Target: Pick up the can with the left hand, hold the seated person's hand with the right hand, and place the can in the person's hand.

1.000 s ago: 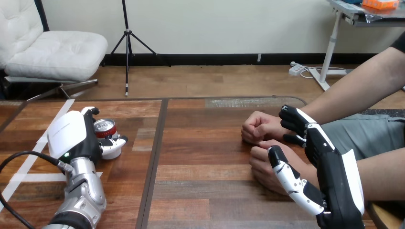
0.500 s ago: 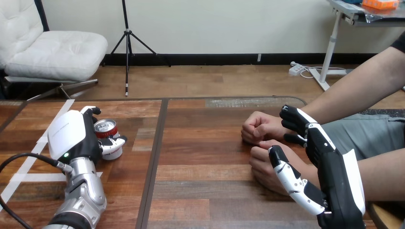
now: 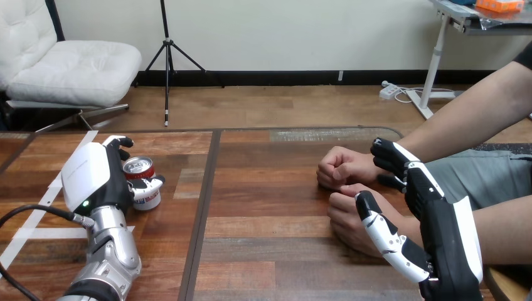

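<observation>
At the lower left of the frame, the robot's left arm (image 3: 108,260) rises from the bottom edge over the tabletop (image 3: 270,207), beside strips of white tape (image 3: 25,233). It ends in the left hand (image 3: 94,179), seen from the back with its white shell upward. This hand is partly open around the can, not yet clamped on it: the fingers (image 3: 117,142) hook round the can's far side and the thumb (image 3: 150,184) crosses its near side just under the rim. The can is upright in the left part of the frame, with its silver top and pull tab facing up. Whether its base rests on the wood cannot be told.

The middle of the frame is bare wood, with a dark seam running from top to bottom.

Right of centre, two hands of the seated person rest on the tabletop as loose fists, close together: the person's upper hand (image 3: 339,167) and, just below it, the person's lower hand (image 3: 346,216). Both of the person's forearms run off to the right edge.

At the lower right, the right hand (image 3: 442,229) lies over the wrist of the person's lower hand. Its thumb and fingers are spread apart and relaxed, not closed on anything. The thumb (image 3: 383,231) runs along the near side of that fist, and the fingers (image 3: 390,154) reach past its far side, between the person's two arms. Whether they touch the person cannot be told.
</observation>
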Robot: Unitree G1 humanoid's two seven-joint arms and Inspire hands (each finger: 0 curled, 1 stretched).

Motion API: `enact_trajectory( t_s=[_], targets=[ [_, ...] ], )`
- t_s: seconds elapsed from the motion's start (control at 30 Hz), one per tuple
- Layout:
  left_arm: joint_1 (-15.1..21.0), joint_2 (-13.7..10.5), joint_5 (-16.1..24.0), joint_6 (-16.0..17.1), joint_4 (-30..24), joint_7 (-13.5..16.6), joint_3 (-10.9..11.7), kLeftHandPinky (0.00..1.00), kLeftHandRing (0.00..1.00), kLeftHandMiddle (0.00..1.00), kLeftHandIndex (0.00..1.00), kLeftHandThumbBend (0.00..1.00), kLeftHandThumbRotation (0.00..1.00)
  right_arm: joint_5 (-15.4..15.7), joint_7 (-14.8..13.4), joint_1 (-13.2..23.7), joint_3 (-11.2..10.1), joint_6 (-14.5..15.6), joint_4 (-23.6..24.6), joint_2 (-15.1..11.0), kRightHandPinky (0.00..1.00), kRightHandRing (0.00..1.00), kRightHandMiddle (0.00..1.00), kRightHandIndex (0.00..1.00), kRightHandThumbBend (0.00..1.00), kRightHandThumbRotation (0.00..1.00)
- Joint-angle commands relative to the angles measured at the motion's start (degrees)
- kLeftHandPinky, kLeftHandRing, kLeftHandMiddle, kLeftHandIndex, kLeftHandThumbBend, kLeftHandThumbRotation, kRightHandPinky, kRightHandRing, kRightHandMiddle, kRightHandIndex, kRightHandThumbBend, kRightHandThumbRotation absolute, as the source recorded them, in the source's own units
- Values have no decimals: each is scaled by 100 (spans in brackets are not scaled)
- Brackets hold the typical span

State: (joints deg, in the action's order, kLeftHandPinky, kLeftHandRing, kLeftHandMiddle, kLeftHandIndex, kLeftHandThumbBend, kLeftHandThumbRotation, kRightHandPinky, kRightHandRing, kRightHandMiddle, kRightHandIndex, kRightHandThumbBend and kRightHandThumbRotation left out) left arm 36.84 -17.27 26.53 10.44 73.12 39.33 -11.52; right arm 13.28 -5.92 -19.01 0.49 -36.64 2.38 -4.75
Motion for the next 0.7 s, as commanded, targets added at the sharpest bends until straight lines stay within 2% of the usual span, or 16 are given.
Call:
enact_trajectory(
  t_s=[0.0, 0.4, 0.67],
  targets=[
    [450, 4, -55, 192, 59, 154, 73, 55, 60, 63, 70, 72, 2, -76, 17, 209, -33, -140, 319, -35, 78, 85, 85, 84, 48, 43],
    [444, 8, -107, 323, 93, 117, 110, 47, 50, 51, 67, 70, 0, 15, -16, 209, -61, -142, 338, -30, 77, 84, 84, 83, 48, 44],
    [427, 5, -110, 381, 93, 120, 118, 43, 45, 48, 65, 70, 0, -24, -3, 218, -56, -154, 326, -19, 78, 84, 84, 83, 49, 44]
  ],
)
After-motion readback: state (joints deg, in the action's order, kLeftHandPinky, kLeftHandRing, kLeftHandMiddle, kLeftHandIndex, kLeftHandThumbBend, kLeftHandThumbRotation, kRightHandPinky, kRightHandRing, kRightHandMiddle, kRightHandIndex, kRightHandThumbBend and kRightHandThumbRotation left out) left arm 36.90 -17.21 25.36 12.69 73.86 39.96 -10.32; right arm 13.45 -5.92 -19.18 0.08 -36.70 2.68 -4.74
